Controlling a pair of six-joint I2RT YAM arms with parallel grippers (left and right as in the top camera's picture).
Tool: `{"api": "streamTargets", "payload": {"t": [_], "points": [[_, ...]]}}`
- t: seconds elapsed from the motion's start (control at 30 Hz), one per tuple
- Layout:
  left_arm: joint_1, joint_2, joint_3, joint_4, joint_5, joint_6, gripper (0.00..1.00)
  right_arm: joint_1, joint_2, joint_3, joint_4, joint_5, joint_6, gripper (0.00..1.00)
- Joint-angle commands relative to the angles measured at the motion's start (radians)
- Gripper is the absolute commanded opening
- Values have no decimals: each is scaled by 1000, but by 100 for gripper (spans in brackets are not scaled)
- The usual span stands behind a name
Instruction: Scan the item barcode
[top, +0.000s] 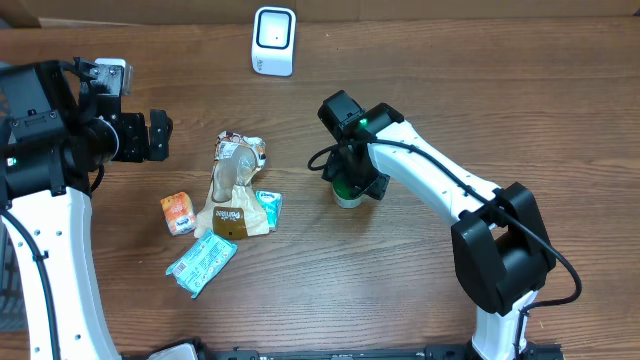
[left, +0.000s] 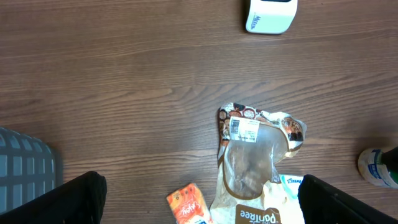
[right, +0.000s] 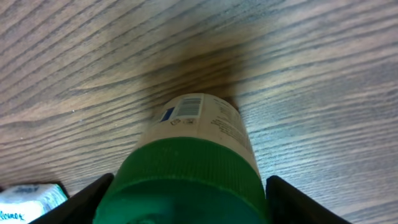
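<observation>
The green-capped bottle (right: 198, 127) stands upright right of the packet pile (top: 235, 195), so the right gripper (right: 189, 186), its 2 fingers flanking the cap with the grip unclear, should clamp squarely before presenting the barcode (right: 188, 108) to the far scanner (top: 274, 40), while the left gripper (top: 160, 136) hangs wide open.

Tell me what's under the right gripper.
A bottle stands under the right gripper, with a finger on either side of its green cap. The barcode on its side shows. Its base and the table beneath it are hidden.
</observation>
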Motion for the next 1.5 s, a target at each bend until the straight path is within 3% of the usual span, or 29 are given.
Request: {"api": "streamTargets", "payload": {"t": [0.0, 0.1, 0.33, 0.63, 0.83, 1.0, 1.37, 1.47], "points": [[7, 3, 5, 3, -2, 23, 100, 3, -3, -6, 3, 6, -62, 68], [7, 3, 5, 3, -2, 23, 100, 3, -3, -6, 5, 6, -93, 60], [7, 3, 5, 3, -2, 23, 100, 3, -6, 14, 9, -53, -311, 57], [7, 3, 5, 3, -2, 23, 100, -5, -24, 113, -64, -68, -674, 59], [7, 3, 5, 3, -2, 23, 100, -5, -21, 138, -108, -54, -993, 59], [7, 3, 5, 3, -2, 23, 100, -5, -21, 138, -108, 11, -1135, 61], [7, 3, 5, 3, -2, 23, 100, -5, 2, 134, -94, 7, -1191, 63], [7, 3, 5, 3, -2, 23, 100, -5, 2, 134, -79, 8, -1124, 63]]}}
